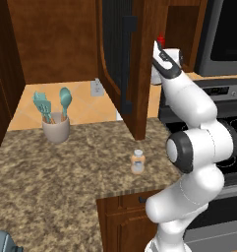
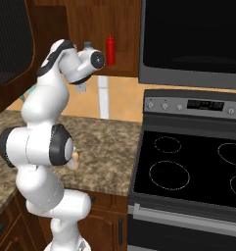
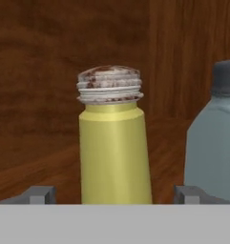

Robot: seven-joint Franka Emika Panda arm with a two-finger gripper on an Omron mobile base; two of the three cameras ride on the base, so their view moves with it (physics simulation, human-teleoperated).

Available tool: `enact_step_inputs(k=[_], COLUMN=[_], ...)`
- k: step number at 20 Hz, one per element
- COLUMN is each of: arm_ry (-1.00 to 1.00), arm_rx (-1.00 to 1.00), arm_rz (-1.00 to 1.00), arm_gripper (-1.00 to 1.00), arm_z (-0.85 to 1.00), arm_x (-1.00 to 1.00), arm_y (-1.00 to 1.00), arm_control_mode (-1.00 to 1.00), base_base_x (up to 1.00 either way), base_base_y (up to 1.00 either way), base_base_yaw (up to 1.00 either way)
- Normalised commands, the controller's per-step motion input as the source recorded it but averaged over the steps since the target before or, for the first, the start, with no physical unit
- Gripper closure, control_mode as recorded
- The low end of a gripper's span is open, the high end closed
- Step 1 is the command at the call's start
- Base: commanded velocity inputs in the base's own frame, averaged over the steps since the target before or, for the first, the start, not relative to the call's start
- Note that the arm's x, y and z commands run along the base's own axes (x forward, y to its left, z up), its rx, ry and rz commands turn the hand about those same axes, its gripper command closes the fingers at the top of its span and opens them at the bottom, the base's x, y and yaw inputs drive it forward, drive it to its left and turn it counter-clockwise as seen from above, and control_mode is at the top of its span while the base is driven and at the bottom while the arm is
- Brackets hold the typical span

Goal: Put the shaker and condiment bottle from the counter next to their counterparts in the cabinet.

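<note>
Shaker dead centre in the hand view: a slim mustard-yellow body, slightly tapering upward, topped by a ridged screw cap in white with rusty brown mottling. No label, no brand, no writing on it anywhere. It stands upright between the two dark fingertips (image 3: 37,194), one showing at each side of its base; whether the pads are actually touching it I cannot tell, so the jaws' state stays uncertain. Beside it, close on the right of that view, a grey-blue bottle (image 3: 214,152) with a dark cap, also blank of any lettering. Warm reddish-brown wood of the cabinet (image 3: 49,57) behind both.

From the left base view, the gripper (image 1: 158,51) is up high, reaching in past the open cabinet door (image 1: 132,69) with its long dark handle. A red squeeze bottle (image 2: 110,49) with a pointed top stands on the cabinet shelf just beyond the hand, well seen from the right base view.

Down on the speckled counter (image 1: 66,167), the condiment bottle sits alone near the front edge: small, clear-looking with an orange-tan body and pale top, upright. Any label on it is too small to read. Further back, a pale utensil crock (image 1: 56,129) holds teal spatulas. The stove (image 2: 188,162) with its black glass top is to the right, its clock display unreadable.
</note>
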Motion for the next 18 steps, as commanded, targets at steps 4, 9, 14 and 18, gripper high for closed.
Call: enact_step_inputs(k=[4, 9, 14, 18], arm_ry=[0.0, 0.0, 0.0, -0.02], arm_rx=[0.07, 0.06, 0.02, 0.01], arm_rz=[0.0, 0.0, 0.0, 0.0], arm_gripper=[-1.0, -1.0, -1.0, -1.0], arm_z=[0.11, 0.07, 0.0, 0.0], arm_x=[-0.97, -1.0, -1.0, -1.0], arm_y=[-0.07, -0.05, -0.07, -0.19], arm_control_mode=[-1.0, -1.0, -1.0, -1.0], base_base_x=[0.0, 0.0, 0.0, 0.0], base_base_y=[0.0, 0.0, 0.0, 0.0], base_base_yaw=[0.0, 0.0, 0.0, 0.0])
